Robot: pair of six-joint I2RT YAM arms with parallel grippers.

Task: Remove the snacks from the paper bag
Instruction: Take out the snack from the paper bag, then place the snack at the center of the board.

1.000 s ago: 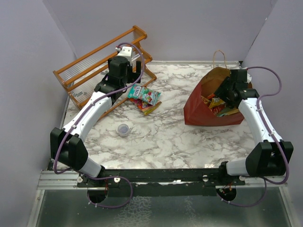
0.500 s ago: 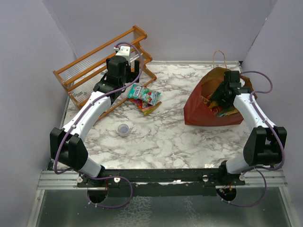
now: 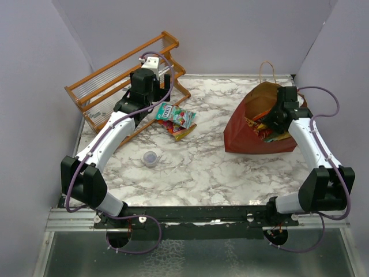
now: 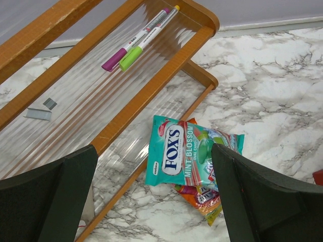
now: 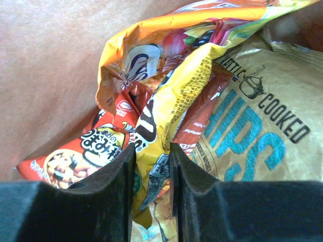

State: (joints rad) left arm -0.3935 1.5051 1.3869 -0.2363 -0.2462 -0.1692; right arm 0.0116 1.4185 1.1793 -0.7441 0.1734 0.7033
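Right gripper [image 5: 151, 166] reaches inside the paper bag [image 3: 237, 137] at the table's far right, fingers clenched on a yellow snack packet [image 5: 174, 96]; the tan Kettle Cooked chip bag [image 5: 252, 126] lies touching it. Left gripper [image 4: 154, 194], spread wide, hovers over the Fox's Mint-Blossom packet [image 4: 184, 156] beside the wooden rack [image 4: 151, 91].

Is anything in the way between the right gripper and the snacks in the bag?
Nothing visible does. The right gripper is inside the paper bag, shut on a yellow packet, with the chip bag pressed beside it.
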